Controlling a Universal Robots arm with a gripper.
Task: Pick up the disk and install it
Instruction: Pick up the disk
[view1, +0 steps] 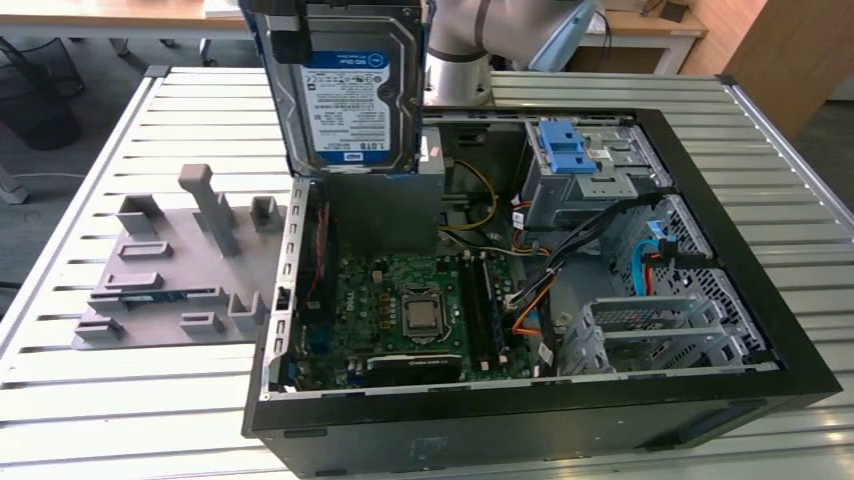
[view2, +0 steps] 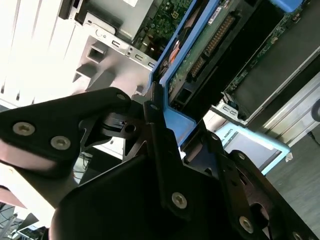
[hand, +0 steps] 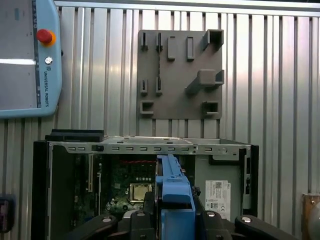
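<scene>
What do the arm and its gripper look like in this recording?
In the exterior view the arm is a smooth, rounded silver-grey tube with a pale blue-grey joint section beside it. In the second wrist view the gripper is matte black, built of flat, angular linkage plates fastened with shiny silver screws.

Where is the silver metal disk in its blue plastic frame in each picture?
Exterior view: the blue-framed silver metal disk, upright at top centre, label showing.
Second wrist view: its circuit side up close, in the jaws.
First wrist view: its frame edge-on between the jaws.
Shared landmark: green motherboard.
</scene>
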